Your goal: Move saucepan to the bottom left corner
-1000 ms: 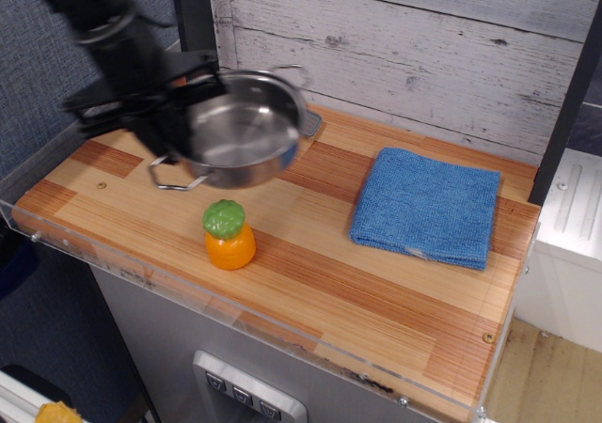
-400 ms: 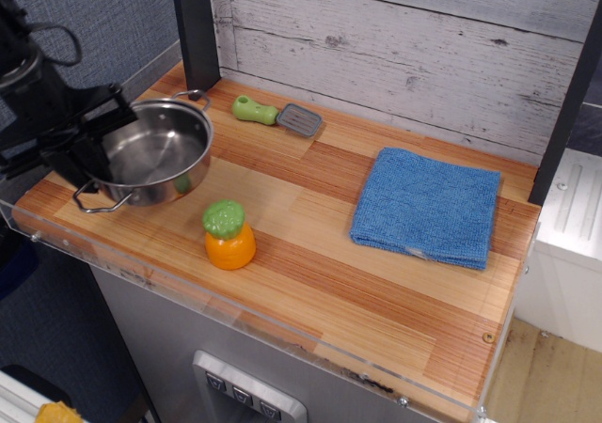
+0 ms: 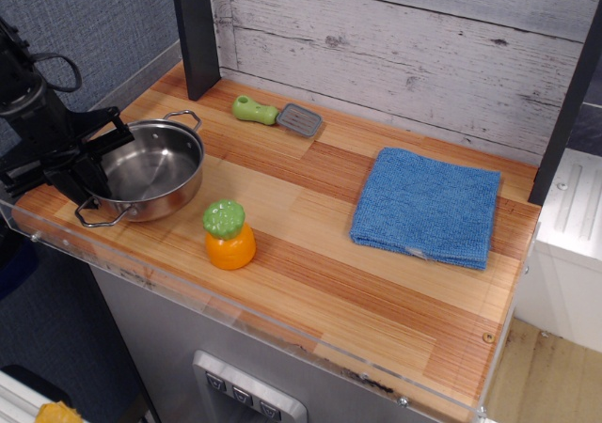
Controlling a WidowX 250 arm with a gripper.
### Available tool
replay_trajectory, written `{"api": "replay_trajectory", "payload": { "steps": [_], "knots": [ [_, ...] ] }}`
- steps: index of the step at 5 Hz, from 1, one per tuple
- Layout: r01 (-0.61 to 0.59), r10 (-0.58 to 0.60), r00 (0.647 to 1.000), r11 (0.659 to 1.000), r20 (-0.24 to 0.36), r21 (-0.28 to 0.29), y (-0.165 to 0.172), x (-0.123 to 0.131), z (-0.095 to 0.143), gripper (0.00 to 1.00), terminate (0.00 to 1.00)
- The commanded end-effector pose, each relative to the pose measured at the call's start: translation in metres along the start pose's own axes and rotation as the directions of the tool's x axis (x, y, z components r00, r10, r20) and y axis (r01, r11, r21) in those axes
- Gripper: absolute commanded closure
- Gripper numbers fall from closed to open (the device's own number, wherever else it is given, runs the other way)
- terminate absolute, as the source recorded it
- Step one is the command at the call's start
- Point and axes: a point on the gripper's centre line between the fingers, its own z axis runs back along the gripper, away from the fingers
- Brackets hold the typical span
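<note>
Steel saucepan (image 3: 150, 172), round, shiny, gripped by black claw (image 3: 83, 163).

An orange toy (image 3: 229, 235) with a green top stands upright near the front of the surface (image 3: 376, 301). A green-handled spatula (image 3: 278, 115) lies flat at the far edge. A folded blue cloth (image 3: 428, 206) lies at the right.

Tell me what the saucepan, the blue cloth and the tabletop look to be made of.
Saucepan: polished metal, likely stainless steel; its bowl mirrors light.
Blue cloth: soft fabric, probably terry or microfiber; its surface looks nubby and matte.
Tabletop: striped wood planks or wood-look laminate with visible grain; which one is unclear.
</note>
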Motion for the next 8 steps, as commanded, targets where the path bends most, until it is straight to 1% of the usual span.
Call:
{"api": "replay_trajectory", "payload": {
  "steps": [1, 2, 4, 5, 6, 7, 8],
  "knots": [
    [0.028, -0.027, 1.000, 0.999, 0.008, -0.046, -0.006, 0.011, 0.000, 1.00, 0.00],
    [-0.003, 0.004, 1.000, 0.999, 0.024, -0.041, -0.007, 0.008, 0.002, 0.00, 0.00],
    [0.003, -0.002, 1.000, 0.998, 0.016, -0.057, -0.014, 0.002, 0.003, 0.00, 0.00],
    [0.014, -0.013, 1.000, 0.998, 0.026, -0.066, -0.021, 0.003, 0.007, 0.00, 0.00],
    [0.055, -0.050, 0.997, 0.995, 0.061, -0.088, -0.033, 0.006, 0.025, 0.00, 0.00],
    [0.129, -0.122, 0.990, 0.986, 0.070, -0.105, -0.054, 0.006, 0.046, 0.00, 0.00],
    [0.187, -0.177, 0.980, 0.976, 0.087, -0.115, -0.072, 0.001, 0.067, 0.00, 0.00]
  ]
}}
